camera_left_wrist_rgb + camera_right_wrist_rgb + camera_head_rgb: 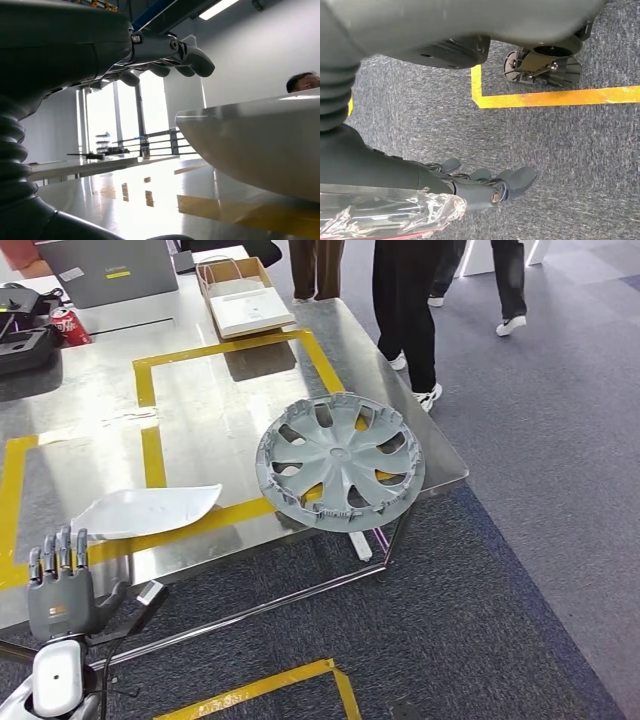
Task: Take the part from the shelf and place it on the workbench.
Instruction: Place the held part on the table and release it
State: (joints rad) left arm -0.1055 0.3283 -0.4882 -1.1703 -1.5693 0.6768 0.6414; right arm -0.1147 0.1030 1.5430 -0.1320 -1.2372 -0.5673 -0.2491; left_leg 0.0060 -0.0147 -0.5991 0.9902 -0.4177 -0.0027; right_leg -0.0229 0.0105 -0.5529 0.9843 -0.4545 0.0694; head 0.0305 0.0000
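The white curved part (145, 510) lies flat on the steel workbench (211, 410) near its front edge, across a yellow tape line. My left hand (64, 585) is just in front of and left of the part, fingers straight and apart, holding nothing. In the left wrist view the part (260, 145) rests on the shiny bench (151, 200), and the left hand (94, 45) hovers beside it with a gap between them. My right hand (433, 185) hangs over grey carpet with its fingers stretched out. Crinkled clear plastic (391, 215) shows by its palm.
A grey wheel cover (340, 462) overhangs the bench's front right corner. A box (241, 295), a laptop (106, 270), a red can (69, 327) and black gear stand at the back. People stand beyond the bench (407, 310). Yellow tape (554, 97) marks the carpet.
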